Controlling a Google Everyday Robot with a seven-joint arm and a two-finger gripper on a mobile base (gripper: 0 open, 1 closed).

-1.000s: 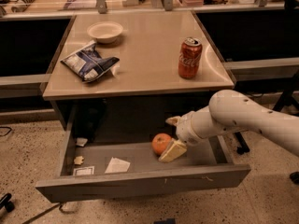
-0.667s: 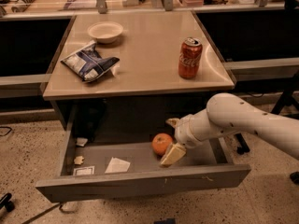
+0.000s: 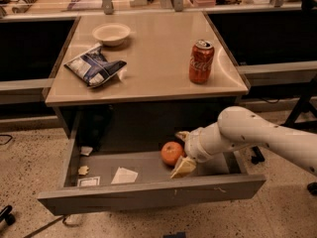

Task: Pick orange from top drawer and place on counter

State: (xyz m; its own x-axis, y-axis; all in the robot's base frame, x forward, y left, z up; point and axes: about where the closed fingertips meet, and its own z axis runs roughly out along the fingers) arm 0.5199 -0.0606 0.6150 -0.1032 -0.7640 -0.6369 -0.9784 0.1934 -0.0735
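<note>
The orange (image 3: 171,152) lies on the floor of the open top drawer (image 3: 148,195), right of its middle. My gripper (image 3: 182,151) reaches into the drawer from the right, down at the orange's level. Its fingers are open, one cream fingertip (image 3: 183,167) in front of the orange's right side and the other (image 3: 182,134) behind it, so the orange's right edge sits between them. The orange still rests on the drawer floor. The beige counter (image 3: 153,58) is directly above the drawer.
On the counter stand a red soda can (image 3: 201,61) at the right, a blue-and-white chip bag (image 3: 95,66) at the left and a small bowl (image 3: 111,33) at the back. Paper scraps (image 3: 124,175) lie on the drawer floor at the left. My white arm (image 3: 262,135) crosses the drawer's right side.
My arm has shifted slightly down, bringing the fingers a little closer around the orange. The orange has not moved.
</note>
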